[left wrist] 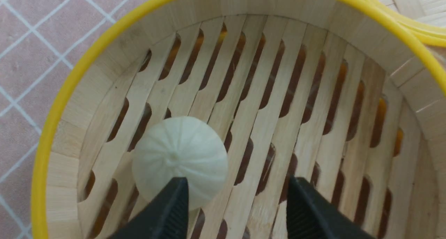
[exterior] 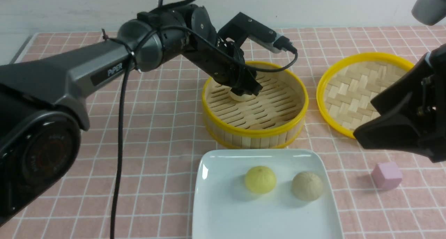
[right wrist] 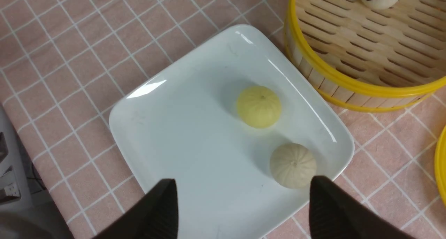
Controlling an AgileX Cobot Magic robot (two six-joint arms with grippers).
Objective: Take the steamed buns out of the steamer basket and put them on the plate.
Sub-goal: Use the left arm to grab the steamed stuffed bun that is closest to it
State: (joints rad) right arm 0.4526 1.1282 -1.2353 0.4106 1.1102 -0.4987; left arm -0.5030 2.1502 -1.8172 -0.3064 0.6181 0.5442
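One pale steamed bun lies on the slotted floor of the bamboo steamer basket. My left gripper is down inside the basket and open. One of its fingers overlaps the bun's near edge, and the bun sits off to that side rather than between the jaws. In the front view the left gripper hides most of this bun. A yellow bun and a beige bun rest on the white plate. My right gripper hangs open and empty above the plate's edge.
The shallow woven lid with a yellow rim lies to the right of the basket. A pink cube sits on the checked pink cloth right of the plate. The left arm's black cable hangs down over the cloth at the left.
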